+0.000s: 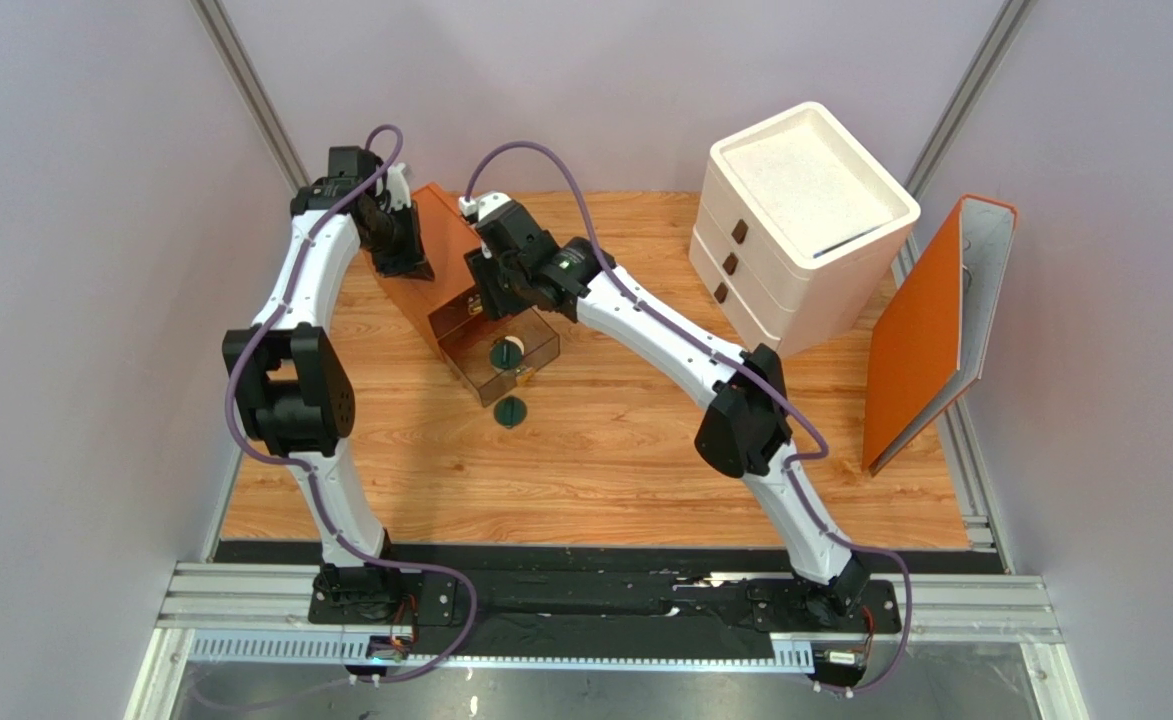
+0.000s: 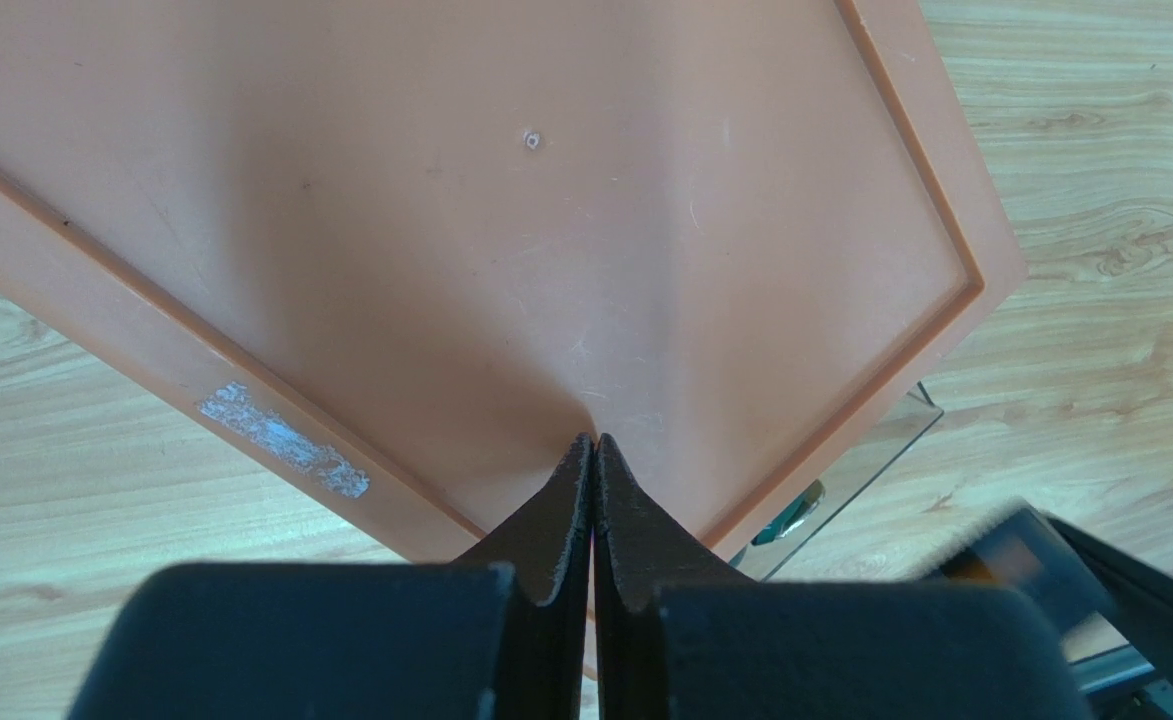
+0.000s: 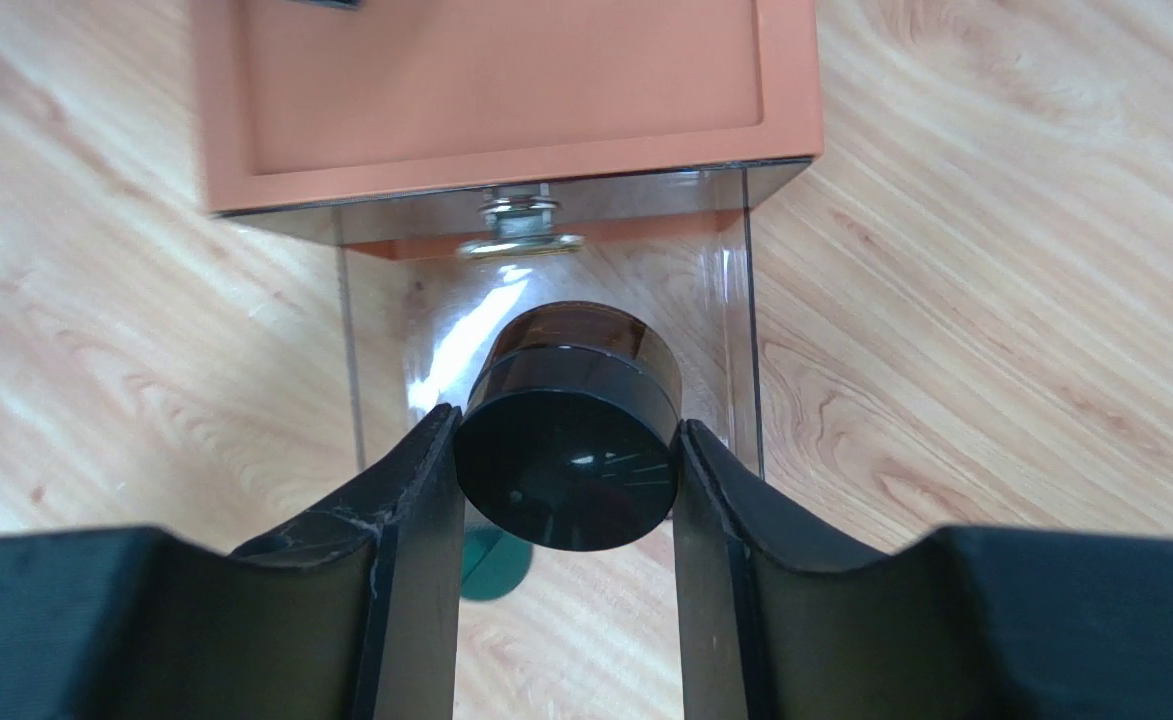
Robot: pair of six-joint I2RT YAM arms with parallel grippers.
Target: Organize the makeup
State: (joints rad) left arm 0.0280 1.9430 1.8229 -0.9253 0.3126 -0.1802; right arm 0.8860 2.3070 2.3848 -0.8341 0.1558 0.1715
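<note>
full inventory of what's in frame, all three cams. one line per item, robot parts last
table: 1, light wood, under everything
orange drawer box: 1, orange, back left
clear drawer: 1, tinted clear, pulled out of the orange drawer box
dark round jar: 1, black lid, amber body, over the clear drawer
round dark piece: 1, inside the clear drawer in the top view, likely a compact
green compact: 1, dark green, on the table just past the drawer front
white drawer unit: 1, white, three drawers, back right
orange panel: 1, orange, leaning at the right edge
left gripper: 1, black, shut, tips on the orange drawer box top
right gripper: 1, black, shut on the dark round jar
</note>
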